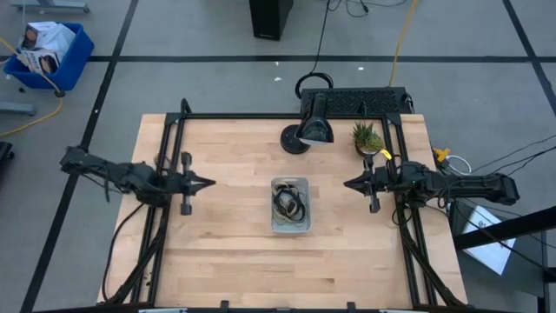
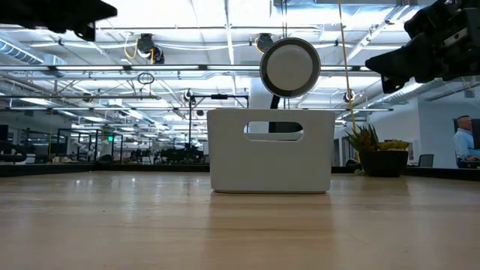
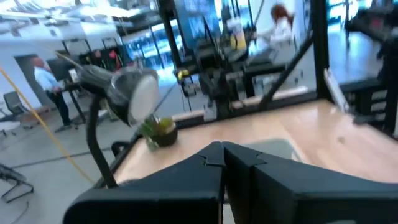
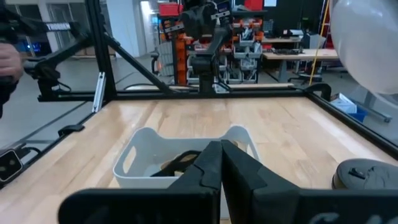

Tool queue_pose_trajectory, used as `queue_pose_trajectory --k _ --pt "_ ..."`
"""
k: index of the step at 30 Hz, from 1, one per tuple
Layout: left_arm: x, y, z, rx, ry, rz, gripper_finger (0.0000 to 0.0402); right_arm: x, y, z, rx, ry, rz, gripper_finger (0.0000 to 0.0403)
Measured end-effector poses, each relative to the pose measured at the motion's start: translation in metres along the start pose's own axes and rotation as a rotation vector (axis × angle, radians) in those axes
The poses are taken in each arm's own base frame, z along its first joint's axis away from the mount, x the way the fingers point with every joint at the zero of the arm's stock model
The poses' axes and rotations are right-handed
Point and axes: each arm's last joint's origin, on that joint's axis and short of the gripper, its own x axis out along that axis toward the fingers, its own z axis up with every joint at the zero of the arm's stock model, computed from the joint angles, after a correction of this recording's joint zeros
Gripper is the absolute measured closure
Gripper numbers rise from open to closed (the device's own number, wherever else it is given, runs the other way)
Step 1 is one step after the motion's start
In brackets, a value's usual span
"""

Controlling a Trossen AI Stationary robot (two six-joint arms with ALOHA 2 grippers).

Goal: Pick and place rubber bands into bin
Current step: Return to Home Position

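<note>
Left hand (image 1: 207, 183): clenched, nothing grasped.
Right hand (image 1: 349, 184): clenched, nothing grasped.
Bin (image 1: 290, 229): set between both hands.
Rubber bands (image 1: 289, 203): piled inside bin.

Pale plastic bin (image 1: 290, 225), wooden table (image 1: 234, 252)

Low view: bin (image 2: 271, 161) wall hides rubber bands (image 1: 289, 205); R wrist fingers (image 4: 206, 167) block bin's near side

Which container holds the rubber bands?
The grey bin on the table, with dark rubber bands inside; not the blue crate off the table.
</note>
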Motion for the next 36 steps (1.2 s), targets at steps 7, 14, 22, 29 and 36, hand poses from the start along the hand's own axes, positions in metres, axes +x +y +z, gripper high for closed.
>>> queue_pose_trajectory --k 7,14,22,29,36 --pt "-0.007 -0.001 -0.022 0.003 0.051 0.002 0.0401 -0.001 0.0 0.002 -0.015 -0.019 -0.002 0.0403" --pt "-0.002 -0.007 -0.047 -0.019 0.019 -0.039 0.0401 -0.001 0.0 0.001 0.0 -0.024 -0.001 0.0403" --pt "0.0 -0.007 -0.054 -0.052 0.027 -0.077 0.0401 -0.001 0.0 -0.003 0.003 -0.086 0.0 0.0403" --pt "0.0 -0.007 -0.055 -0.069 0.04 -0.099 0.0401 0.0 -0.001 -0.004 0.017 -0.072 -0.008 0.0403" --pt "0.001 -0.014 -0.081 -0.126 0.067 -0.103 0.0401 0.0 -0.001 -0.005 0.037 -0.063 -0.004 0.0403"
